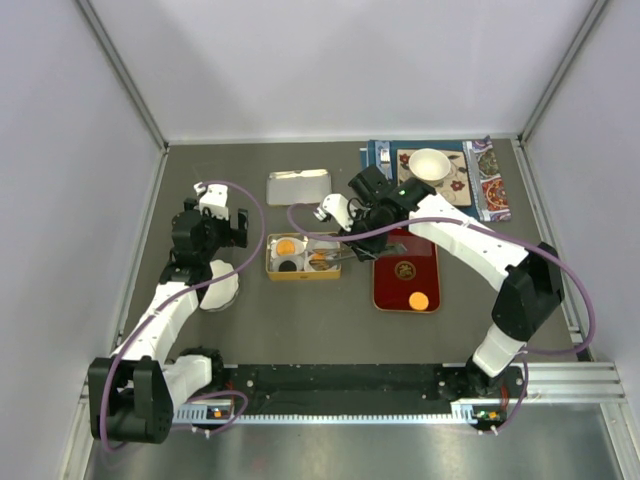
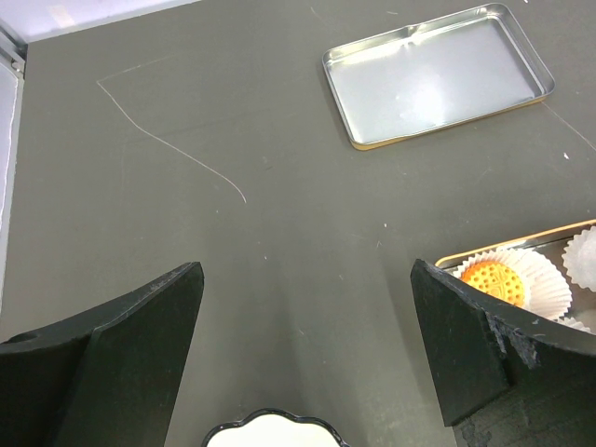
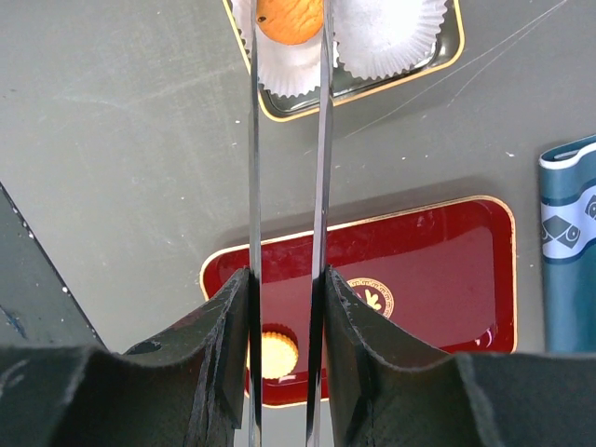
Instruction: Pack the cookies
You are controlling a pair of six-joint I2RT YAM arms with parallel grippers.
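Note:
My right gripper [image 3: 284, 279] is shut on metal tongs [image 3: 253, 140]. The tong tips pinch an orange cookie [image 3: 290, 19] over a white paper cup [image 3: 386, 37] in the gold-rimmed tin [image 3: 372, 88]. In the top view the tin [image 1: 303, 275] holds another orange cookie [image 1: 286, 246] and a black-brown cookie [image 1: 288, 265]. One orange cookie [image 1: 418, 300] lies on the red tray [image 1: 405, 250]; it also shows in the right wrist view [image 3: 277, 352]. My left gripper [image 2: 307, 307] is open and empty over bare table left of the tin, where an orange cookie [image 2: 494, 279] sits in a cup.
The tin's lid [image 1: 298, 186] lies upside down behind the tin. A white scalloped dish [image 1: 220, 285] sits under my left arm. A white bowl [image 1: 429, 164] rests on a patterned cloth at the back right. Grey walls enclose the table.

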